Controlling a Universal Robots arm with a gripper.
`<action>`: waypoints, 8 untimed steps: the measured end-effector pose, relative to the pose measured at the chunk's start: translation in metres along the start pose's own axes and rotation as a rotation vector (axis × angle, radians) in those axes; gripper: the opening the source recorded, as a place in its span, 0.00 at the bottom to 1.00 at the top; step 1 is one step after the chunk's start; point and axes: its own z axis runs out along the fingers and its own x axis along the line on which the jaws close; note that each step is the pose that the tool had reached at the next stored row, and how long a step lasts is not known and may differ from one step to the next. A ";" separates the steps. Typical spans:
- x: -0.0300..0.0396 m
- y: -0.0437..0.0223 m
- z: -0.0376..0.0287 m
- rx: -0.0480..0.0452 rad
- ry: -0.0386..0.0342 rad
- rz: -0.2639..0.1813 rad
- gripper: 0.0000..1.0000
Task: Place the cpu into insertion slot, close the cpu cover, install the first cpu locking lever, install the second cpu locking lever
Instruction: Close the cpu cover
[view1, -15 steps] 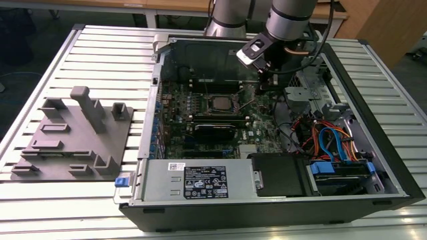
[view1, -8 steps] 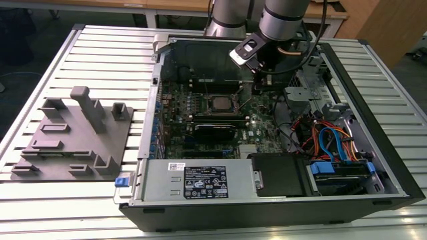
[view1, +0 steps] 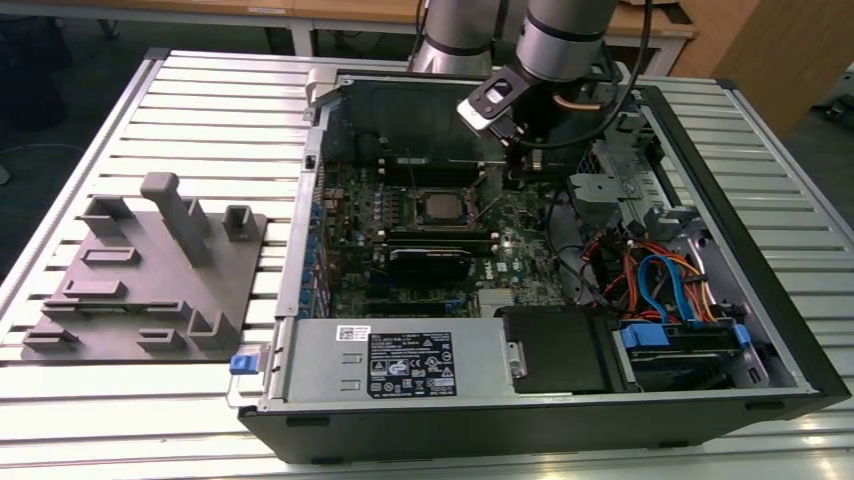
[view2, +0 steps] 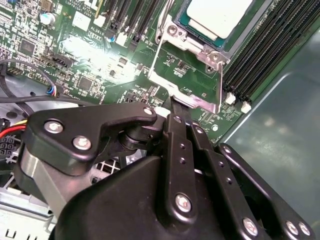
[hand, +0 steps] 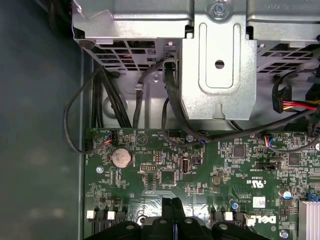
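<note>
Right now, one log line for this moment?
chip: in socket | cover: open, off chip | gripper: shut, tips at cover's edge

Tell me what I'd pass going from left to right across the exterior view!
Grey stand → cpu → black drive box → blue cables.

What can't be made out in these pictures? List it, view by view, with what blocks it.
Second wrist view: the cpu is cut off by the picture's edge; whether it sits flat is unclear.
Second wrist view: whether the claw grips the cpu cover; the claw's own links hide the contact.
Exterior view: the insertion slot is too small for detail.
</note>
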 end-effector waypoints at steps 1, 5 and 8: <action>0.0000 -0.0004 0.0000 0.0000 -0.0001 0.000 0.10; 0.0000 -0.0022 0.0001 0.0000 0.0000 0.000 0.10; 0.0000 -0.0027 0.0002 0.0000 -0.0001 0.000 0.10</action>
